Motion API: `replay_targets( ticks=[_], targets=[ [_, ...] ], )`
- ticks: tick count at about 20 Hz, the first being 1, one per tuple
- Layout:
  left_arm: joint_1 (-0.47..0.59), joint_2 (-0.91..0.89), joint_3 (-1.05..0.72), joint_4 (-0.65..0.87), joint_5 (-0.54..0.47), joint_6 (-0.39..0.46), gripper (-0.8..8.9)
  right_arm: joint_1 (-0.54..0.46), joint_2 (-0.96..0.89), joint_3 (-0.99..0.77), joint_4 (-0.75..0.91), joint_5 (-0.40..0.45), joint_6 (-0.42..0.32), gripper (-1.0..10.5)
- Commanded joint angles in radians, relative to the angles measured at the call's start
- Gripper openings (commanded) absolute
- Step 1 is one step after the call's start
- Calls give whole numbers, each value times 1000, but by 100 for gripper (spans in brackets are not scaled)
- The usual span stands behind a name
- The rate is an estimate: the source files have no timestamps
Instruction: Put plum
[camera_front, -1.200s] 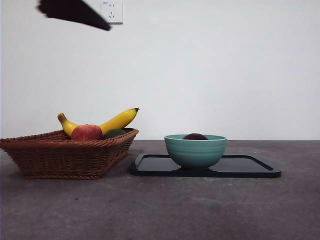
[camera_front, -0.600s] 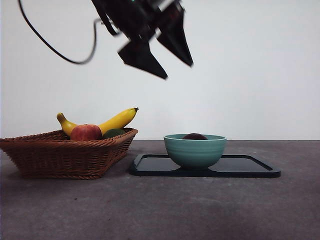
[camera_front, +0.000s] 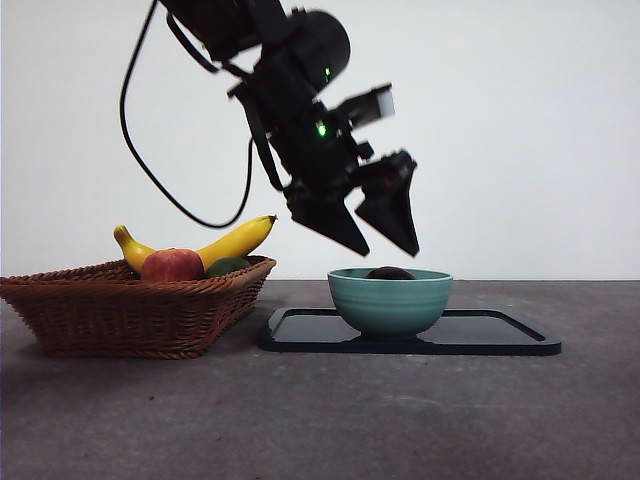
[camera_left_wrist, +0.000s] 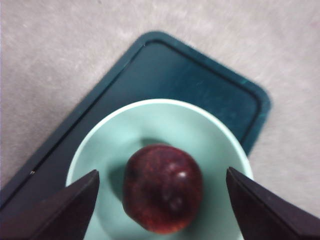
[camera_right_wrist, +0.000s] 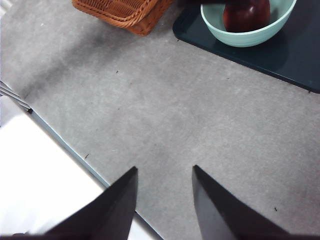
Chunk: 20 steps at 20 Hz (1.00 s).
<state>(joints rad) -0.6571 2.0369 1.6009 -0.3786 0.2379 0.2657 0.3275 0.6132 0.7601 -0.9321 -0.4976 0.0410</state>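
The plum (camera_left_wrist: 163, 188) is dark maroon and glossy and lies inside a teal bowl (camera_left_wrist: 210, 140) on a dark tray (camera_left_wrist: 175, 70). In the front view only its top (camera_front: 390, 273) shows above the bowl rim (camera_front: 390, 300). My left gripper (camera_front: 383, 240) hangs open just above the bowl, jaws wide on either side of the plum and not touching it; it also shows in the left wrist view (camera_left_wrist: 162, 192). My right gripper (camera_right_wrist: 164, 200) is open and empty above bare table, away from the bowl (camera_right_wrist: 250, 30).
A wicker basket (camera_front: 130, 305) at the left holds a banana (camera_front: 235, 240), a red-and-yellow apple-like fruit (camera_front: 172, 266) and a dark green fruit (camera_front: 228, 266). The dark tray (camera_front: 500, 335) extends right of the bowl. The table's edge (camera_right_wrist: 60, 142) shows in the right wrist view.
My left arm has swung in from the top left and come down over the bowl. The plum, bowl and basket have not moved.
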Motion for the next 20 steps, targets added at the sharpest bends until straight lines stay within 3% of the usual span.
replay_targets(
  ticks=[1,20],
  targets=[
    [-15,45,28,16,-8,31,406,6,5,5,-5,-4,-2,175],
    [-30,83,28,16,-25,67,404,6,5,5,-18,-4,-3,175]
  ],
)
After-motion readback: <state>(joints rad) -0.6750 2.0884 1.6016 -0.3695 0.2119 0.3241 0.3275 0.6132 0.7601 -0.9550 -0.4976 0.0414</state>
